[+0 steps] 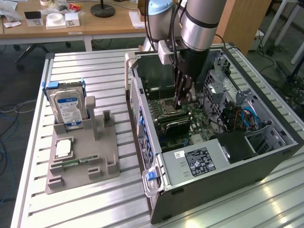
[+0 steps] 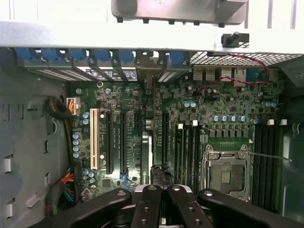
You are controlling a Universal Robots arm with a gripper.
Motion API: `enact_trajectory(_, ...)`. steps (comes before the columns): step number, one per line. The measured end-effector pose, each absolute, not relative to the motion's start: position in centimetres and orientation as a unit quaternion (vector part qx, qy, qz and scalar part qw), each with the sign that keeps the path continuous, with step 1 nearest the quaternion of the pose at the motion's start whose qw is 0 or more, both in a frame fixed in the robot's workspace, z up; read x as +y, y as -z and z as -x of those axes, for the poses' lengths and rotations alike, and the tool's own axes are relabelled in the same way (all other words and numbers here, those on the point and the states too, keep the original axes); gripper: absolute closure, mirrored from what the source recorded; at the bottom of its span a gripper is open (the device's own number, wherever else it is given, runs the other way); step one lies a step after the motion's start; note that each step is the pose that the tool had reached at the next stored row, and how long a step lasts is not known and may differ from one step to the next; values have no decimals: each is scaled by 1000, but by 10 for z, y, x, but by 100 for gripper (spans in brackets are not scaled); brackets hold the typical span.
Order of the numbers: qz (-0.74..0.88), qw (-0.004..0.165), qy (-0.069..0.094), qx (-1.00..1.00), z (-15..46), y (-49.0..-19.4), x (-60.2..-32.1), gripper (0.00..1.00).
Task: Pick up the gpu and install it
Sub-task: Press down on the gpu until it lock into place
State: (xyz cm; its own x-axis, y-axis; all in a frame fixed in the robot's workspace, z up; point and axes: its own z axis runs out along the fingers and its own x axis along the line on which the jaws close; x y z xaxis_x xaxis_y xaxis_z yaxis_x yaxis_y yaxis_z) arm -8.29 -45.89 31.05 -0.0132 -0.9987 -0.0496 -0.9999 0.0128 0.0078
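The fingers [image 2: 147, 209] are drawn together, with nothing seen between them. The gripper [image 1: 182, 105] hangs inside the open case [image 1: 285, 137], just beside the socket [image 2: 227, 175]. The gpu [image 2: 146, 156] stands on edge in a board slot, a few slots from the socket past a row of memory slots [image 2: 266, 156]. Its bracket end points to the blue latches [image 2: 102, 54] at the case's back wall. Whether the fingers touch the card's top edge cannot be told.

The step in hand looks like seating. It is likely done well by pushing straight down on the top edge, keeping the card upright, and spreading the force so that both ends sink evenly and the bracket stays in its opening.
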Motion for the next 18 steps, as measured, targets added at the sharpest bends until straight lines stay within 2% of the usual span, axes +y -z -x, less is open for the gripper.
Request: enact_trajectory(18,702,15,-21,712,83,-292,-462,89)
